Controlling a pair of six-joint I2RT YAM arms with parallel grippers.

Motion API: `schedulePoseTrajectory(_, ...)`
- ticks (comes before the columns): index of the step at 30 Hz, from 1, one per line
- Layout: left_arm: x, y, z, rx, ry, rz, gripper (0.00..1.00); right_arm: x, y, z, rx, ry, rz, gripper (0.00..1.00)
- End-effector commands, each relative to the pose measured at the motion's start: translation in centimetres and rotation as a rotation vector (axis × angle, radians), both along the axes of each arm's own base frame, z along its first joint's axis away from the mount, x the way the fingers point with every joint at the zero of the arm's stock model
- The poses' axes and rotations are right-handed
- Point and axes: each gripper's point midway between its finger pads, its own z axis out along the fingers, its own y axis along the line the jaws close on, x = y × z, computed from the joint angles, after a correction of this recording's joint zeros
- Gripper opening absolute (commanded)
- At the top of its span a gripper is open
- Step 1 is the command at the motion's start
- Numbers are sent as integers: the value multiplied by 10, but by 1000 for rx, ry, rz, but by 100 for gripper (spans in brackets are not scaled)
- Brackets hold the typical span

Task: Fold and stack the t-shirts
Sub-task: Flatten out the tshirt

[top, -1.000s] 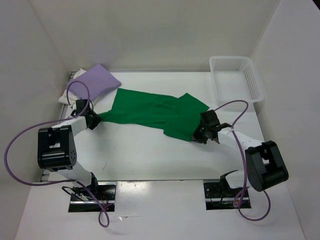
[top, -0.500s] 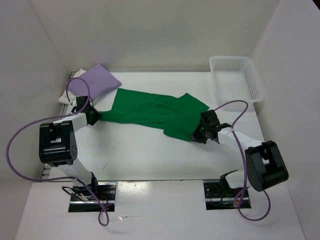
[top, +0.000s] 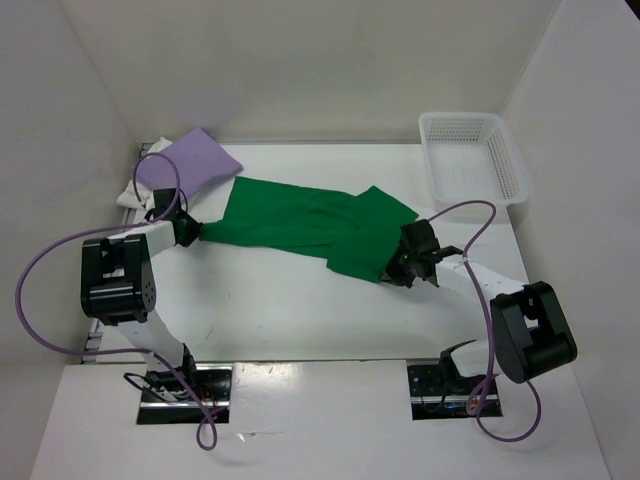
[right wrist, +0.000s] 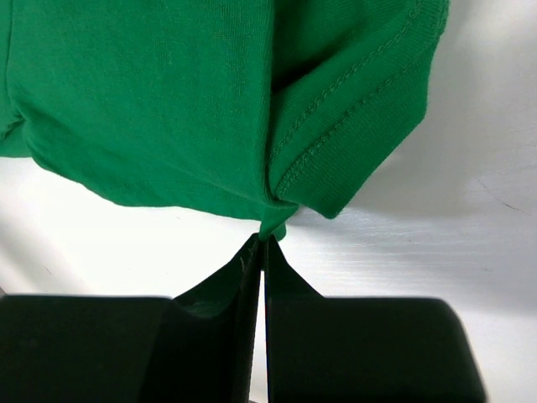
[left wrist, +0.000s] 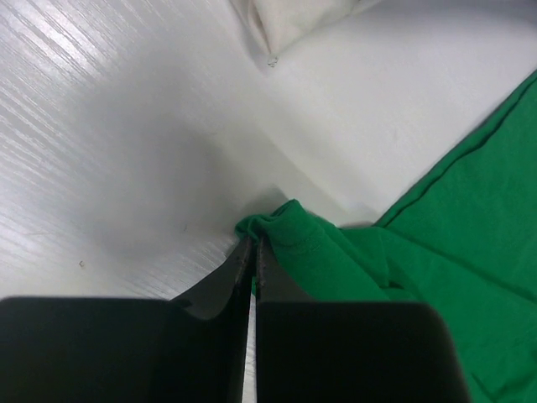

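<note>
The green t-shirt (top: 300, 225) lies stretched across the table between my two grippers. My left gripper (top: 192, 231) is shut on its left tip, where the cloth bunches at the fingertips (left wrist: 254, 245). My right gripper (top: 392, 272) is shut on a small fold at its lower right edge (right wrist: 267, 228), beside a hemmed sleeve (right wrist: 361, 126). The lilac t-shirt (top: 190, 163) lies folded at the back left, on top of the white t-shirt (top: 128, 193). A corner of the white t-shirt (left wrist: 294, 18) shows in the left wrist view.
A white lattice basket (top: 470, 155) stands at the back right corner. White walls close in the table on the left, back and right. Purple cables (top: 60, 260) loop off both arms.
My left gripper has drawn the shirt's left tip a little further back, pulling the cloth tighter. The right gripper has stayed put.
</note>
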Motion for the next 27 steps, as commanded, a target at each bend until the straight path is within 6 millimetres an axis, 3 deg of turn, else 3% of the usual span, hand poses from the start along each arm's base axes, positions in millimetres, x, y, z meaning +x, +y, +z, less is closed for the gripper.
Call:
schedulePoseTrajectory(1,10,4,11,4,-38,10,2,4,2,9,-3,-49,12,7)
schedulePoseTrajectory(6,7,6,34,41,-76,-9,0,4,2,13,-3,-49,12,5)
schedulePoseTrajectory(8,1,5,40,48,-74,-17,0,8,1,24,-4,-74,6,1)
schedulePoseTrajectory(9,-1,5,55,61,-108,-23,0,10,0,30,-11,-78,1,0)
schedulePoseTrajectory(11,-9,2,65,54,-115,-31,0,13,-1,46,-11,-110,-7,0)
schedulePoseTrajectory(13,-12,-5,89,72,-155,-72,0,16,-2,64,-11,-131,-12,0)
schedulePoseTrajectory(14,-19,-20,91,58,-140,-108,0,17,-3,77,-8,-161,-19,0)
schedulePoseTrajectory(15,-20,-24,112,73,-181,-128,0,18,-2,92,-3,-177,-19,0)
schedulePoseTrajectory(16,-24,-33,118,62,-187,-164,0,18,0,104,5,-196,-11,0)
schedulePoseTrajectory(17,-29,-40,139,56,-217,-184,0,26,-1,135,10,-268,-29,0)
schedulePoseTrajectory(19,-40,-52,156,33,-223,-235,0,23,-6,166,-15,-320,-25,0)
schedulePoseTrajectory(20,-40,-54,188,48,-289,-250,0,31,-5,203,-3,-390,-30,0)
schedulePoseTrajectory(21,-40,-56,206,46,-318,-260,0,27,-10,219,-16,-405,-30,0)
schedulePoseTrajectory(22,-45,-62,225,37,-343,-291,0,33,-14,269,-21,-514,-36,0)
schedulePoseTrajectory(23,-42,-65,245,33,-384,-308,0,34,-17,289,-35,-546,-35,0)
schedulePoseTrajectory(24,-36,-67,295,51,-493,-322,0,30,-19,303,-59,-555,-24,0)
schedulePoseTrajectory(25,-31,-67,320,64,-544,-323,0,34,-26,350,-79,-657,-38,0)
schedulePoseTrajectory(26,-28,-70,348,62,-602,-331,0,34,-29,372,-88,-697,-44,0)
schedulePoseTrajectory(27,-32,-72,412,84,-739,-337,0,32,-34,388,-115,-719,-39,0)
